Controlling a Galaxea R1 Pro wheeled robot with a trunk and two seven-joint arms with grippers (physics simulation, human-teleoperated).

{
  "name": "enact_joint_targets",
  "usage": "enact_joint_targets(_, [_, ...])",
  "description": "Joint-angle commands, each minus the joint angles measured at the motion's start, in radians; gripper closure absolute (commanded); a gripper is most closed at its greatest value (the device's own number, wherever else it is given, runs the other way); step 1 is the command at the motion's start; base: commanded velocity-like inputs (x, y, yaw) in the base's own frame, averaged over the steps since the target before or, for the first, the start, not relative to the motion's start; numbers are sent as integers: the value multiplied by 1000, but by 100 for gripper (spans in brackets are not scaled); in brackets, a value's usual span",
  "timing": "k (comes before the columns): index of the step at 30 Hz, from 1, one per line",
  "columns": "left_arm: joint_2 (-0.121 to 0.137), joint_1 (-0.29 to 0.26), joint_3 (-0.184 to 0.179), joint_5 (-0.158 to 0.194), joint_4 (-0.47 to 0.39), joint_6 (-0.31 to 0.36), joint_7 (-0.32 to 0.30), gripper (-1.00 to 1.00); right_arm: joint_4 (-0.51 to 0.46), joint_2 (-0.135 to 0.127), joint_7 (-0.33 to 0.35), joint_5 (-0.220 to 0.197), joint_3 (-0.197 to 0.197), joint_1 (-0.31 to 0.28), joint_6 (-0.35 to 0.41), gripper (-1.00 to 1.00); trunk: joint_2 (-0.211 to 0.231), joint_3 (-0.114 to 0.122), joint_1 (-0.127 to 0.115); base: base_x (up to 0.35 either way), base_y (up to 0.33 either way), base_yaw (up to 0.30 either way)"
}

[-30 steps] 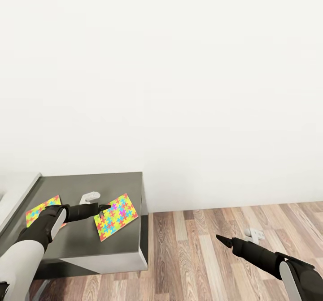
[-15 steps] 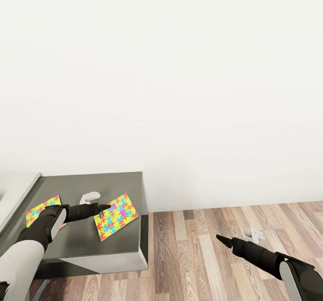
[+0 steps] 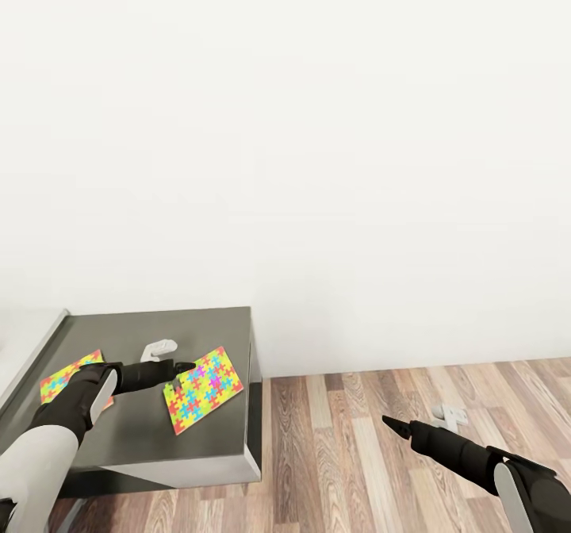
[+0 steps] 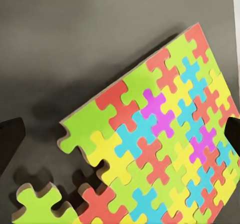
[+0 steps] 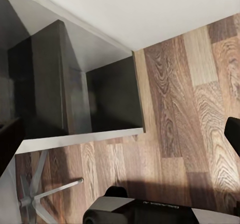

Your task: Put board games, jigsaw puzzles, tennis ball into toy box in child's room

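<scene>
Two jigsaw puzzles lie on the dark grey end section of the table. One puzzle is near the table's right edge, and my left gripper hangs open at its left corner. In the left wrist view this puzzle spreads between the two wide-apart fingertips, with one loose piece beside it. The other puzzle is partly hidden behind my left forearm. My right gripper is open and holds nothing, low over the wooden floor to the right of the table.
A small white part of my own wrist shows behind the left gripper, and a similar one behind the right gripper. The pale desk top adjoins at the left. A white wall rises behind.
The puzzle at my left fingertips has shifted slightly left and turned a little, and the other puzzle has also edged left. Both arms have hardly moved.
</scene>
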Motion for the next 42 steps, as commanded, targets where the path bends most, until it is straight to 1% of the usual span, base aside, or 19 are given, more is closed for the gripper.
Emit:
enact_joint_targets(1, [0,-1,2,5,0,9,-2,-100,-1,0,4,0,-1,-1,6,-100,-2,-3,1,22,0,0])
enact_joint_targets(16, [0,-1,2,5,-1,7,-2,-100,-1,0,4,0,-1,-1,6,-100,-2,-22,1,5,0,0])
enact_joint_targets(42, [0,-1,1,5,0,7,-2,-100,-1,0,4,-1,-1,-1,7,-100,-2,-24,1,0,-10,0])
